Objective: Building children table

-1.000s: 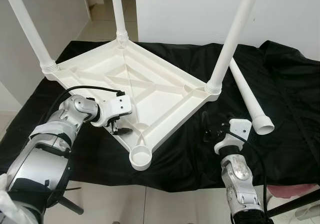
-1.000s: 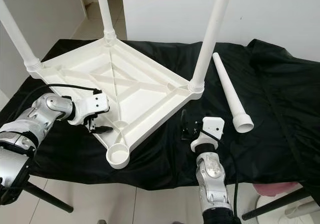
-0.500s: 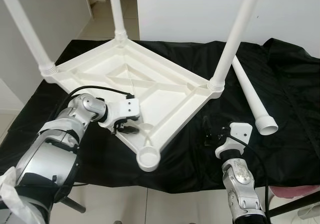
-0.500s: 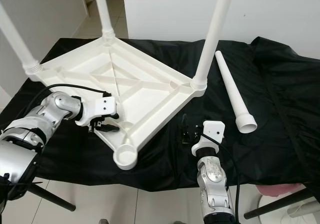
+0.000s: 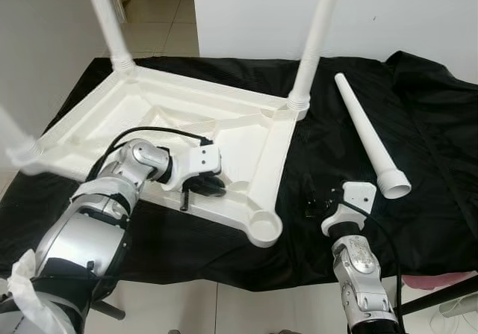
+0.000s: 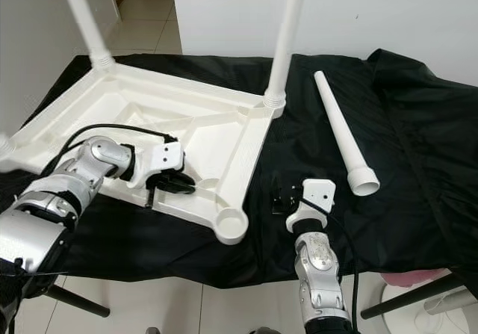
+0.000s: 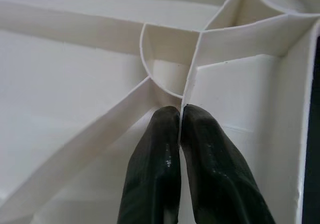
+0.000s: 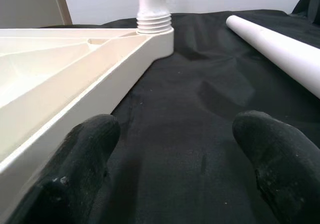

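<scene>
An upside-down white plastic children's table top [image 5: 246, 128] with moulded ribs lies on a black cloth [image 5: 418, 125] spread over a work surface. White plastic tube legs stand screwed into its corners: one at the far left [image 5: 104, 16], one at the far right [image 5: 317, 35], and a blurred one at the near left edge [image 5: 15, 143]. The near right corner socket [image 5: 263, 228] holds no leg. A loose white tapered leg [image 5: 367, 134] lies on the cloth to the right of the table top, well apart from it.

The left gripper [image 7: 179, 121] reaches into the underside of the table top near the open socket, its two black fingers pinched together on a thin upright rib [image 7: 192, 58]. The right gripper [image 8: 175, 149] hovers low over the cloth just beside the table top's right edge, its fingers [image 8: 85, 159] spread wide and holding nothing.
</scene>
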Controlling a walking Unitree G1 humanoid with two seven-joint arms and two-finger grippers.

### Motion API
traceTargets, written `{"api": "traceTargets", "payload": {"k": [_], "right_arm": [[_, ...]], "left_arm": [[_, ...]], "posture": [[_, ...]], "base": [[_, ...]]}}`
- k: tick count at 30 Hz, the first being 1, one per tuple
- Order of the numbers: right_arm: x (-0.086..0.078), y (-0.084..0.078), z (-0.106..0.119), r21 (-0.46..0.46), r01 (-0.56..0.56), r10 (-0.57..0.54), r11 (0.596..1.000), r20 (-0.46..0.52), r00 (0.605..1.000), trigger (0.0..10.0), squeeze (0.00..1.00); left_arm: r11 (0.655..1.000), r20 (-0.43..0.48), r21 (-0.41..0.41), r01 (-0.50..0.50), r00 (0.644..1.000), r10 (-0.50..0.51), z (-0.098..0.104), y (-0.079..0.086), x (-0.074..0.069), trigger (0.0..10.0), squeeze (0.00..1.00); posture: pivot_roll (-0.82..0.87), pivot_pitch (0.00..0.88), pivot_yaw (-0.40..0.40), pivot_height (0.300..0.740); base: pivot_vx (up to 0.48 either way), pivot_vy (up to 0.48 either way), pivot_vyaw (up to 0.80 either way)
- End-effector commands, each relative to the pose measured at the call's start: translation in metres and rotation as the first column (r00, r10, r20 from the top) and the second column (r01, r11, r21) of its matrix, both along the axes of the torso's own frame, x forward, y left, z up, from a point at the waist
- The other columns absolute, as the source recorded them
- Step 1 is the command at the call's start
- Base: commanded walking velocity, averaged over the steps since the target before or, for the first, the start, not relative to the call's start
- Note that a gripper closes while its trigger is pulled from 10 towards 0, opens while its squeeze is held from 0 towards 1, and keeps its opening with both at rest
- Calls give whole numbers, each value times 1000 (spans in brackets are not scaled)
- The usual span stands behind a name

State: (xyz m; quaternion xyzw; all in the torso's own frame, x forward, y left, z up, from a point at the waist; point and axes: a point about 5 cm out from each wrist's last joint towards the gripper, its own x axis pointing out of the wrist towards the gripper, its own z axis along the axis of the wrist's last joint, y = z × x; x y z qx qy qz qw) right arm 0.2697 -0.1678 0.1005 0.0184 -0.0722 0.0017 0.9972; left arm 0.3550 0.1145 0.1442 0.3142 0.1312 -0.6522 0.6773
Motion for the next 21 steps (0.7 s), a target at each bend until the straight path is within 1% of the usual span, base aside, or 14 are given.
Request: {"api": "traceTargets", "payload": {"k": [1, 2, 4, 5, 7, 8, 12, 13, 14, 15, 17, 18, 20, 21], "right_arm": [[0, 1, 0, 1, 1, -1, 1000, -4, 1000, 10000, 0], [0, 2, 1, 6, 5, -5, 1000, 0, 1000, 10000, 0], [1, 2, 1, 8, 5, -5, 1000, 2, 1000, 10000, 0], [2, 3, 2, 18, 11, -11, 1000, 11, 1000, 10000, 0], [2, 3, 3, 20, 12, -12, 1000, 13, 1000, 10000, 0], [2, 4, 4, 23, 13, -14, 1000, 21, 1000, 10000, 0], [3, 4, 6, 25, 15, -16, 1000, 36, 999, 10000, 0], [4, 4, 7, 26, 14, -15, 1000, 39, 999, 10000, 0], [4, 4, 7, 26, 14, -15, 1000, 39, 999, 10000, 0], [4, 4, 7, 26, 13, -14, 1000, 40, 999, 10000, 0], [6, 3, 9, 28, 17, -19, 999, 47, 999, 10000, 0], [6, 3, 9, 28, 17, -19, 999, 47, 999, 10000, 0], [9, 0, 13, 31, 30, -32, 999, 65, 997, 10000, 0], [9, 0, 13, 31, 30, -32, 999, 65, 997, 10000, 0]], "left_arm": [[1000, -64, -11, -22, 998, 22, -17, 2, -7, 0, 0], [998, -44, -58, 12, 999, -14, -13, -8, -9, 10000, 0], [997, -40, -74, 17, 999, -21, -12, -12, -9, 10000, 0], [990, -44, -136, 41, 998, -47, -5, -20, -10, 10000, 106], [987, -37, -154, 51, 998, -57, -3, -22, -11, 10000, 106], [981, -29, -185, 54, 998, -60, 1, -25, -11, 10000, 1000], [969, 4, -240, 54, 999, -54, 11, -29, -11, 10000, 1000], [962, 23, -266, 54, 999, -49, 17, -30, -10, 10000, 404], [962, 23, -266, 54, 999, -49, 17, -30, -10, 10000, 404], [955, 44, -290, 55, 998, -44, 22, -31, -10, 10000, 0], [934, 80, -357, 32, 997, -4, 38, -28, -8, 10000, 0], [934, 80, -357, 32, 997, -4, 38, -28, -8, 10000, 0], [898, 107, -437, -42, 990, 98, 51, -24, -3, 10000, 0], [898, 107, -437, -42, 990, 98, 51, -24, -3, 10000, 0]], "posture": [[-49, 63, 38, 740], [-48, 62, 39, 740], [-48, 62, 39, 740], [-42, 60, 38, 740], [-42, 60, 38, 740], [-41, 58, 38, 740], [-38, 54, 34, 740], [-38, 54, 34, 740], [-38, 54, 34, 740], [-33, 49, 26, 740], [-28, 46, 23, 740], [-28, 46, 23, 740], [-25, 39, 21, 740], [-25, 39, 21, 740]], "base": [[0, 0, 0], [0, 0, 0], [0, 0, 0], [0, 0, 0], [0, 0, 0], [0, 0, 0], [0, 0, 0], [0, 0, 0], [0, 0, 0], [0, 0, 0], [0, 0, 0], [0, 0, 0], [0, 0, 0], [0, 0, 0]]}}
